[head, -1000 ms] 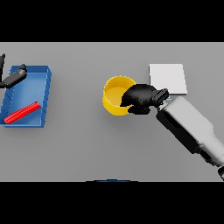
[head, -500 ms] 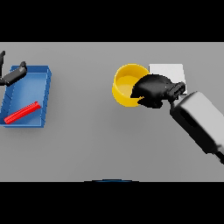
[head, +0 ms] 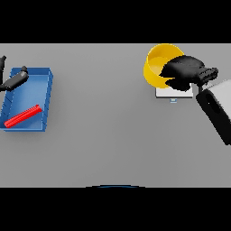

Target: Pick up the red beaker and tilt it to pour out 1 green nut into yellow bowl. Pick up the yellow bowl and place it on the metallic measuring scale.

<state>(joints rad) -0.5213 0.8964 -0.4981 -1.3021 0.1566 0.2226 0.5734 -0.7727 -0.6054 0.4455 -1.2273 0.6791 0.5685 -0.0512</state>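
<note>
The right hand (head: 184,72) grips the yellow bowl's (head: 155,67) rim, above the scale (head: 173,93).

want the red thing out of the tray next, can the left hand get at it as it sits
Probably yes. The left hand hangs at the blue tray's far-left corner, and the red beaker lies uncovered inside with nothing between them.

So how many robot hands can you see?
2. The right robot hand is at the upper right, curled round the yellow bowl over the scale. The left robot hand is at the far left, over the blue tray's top corner.
</note>
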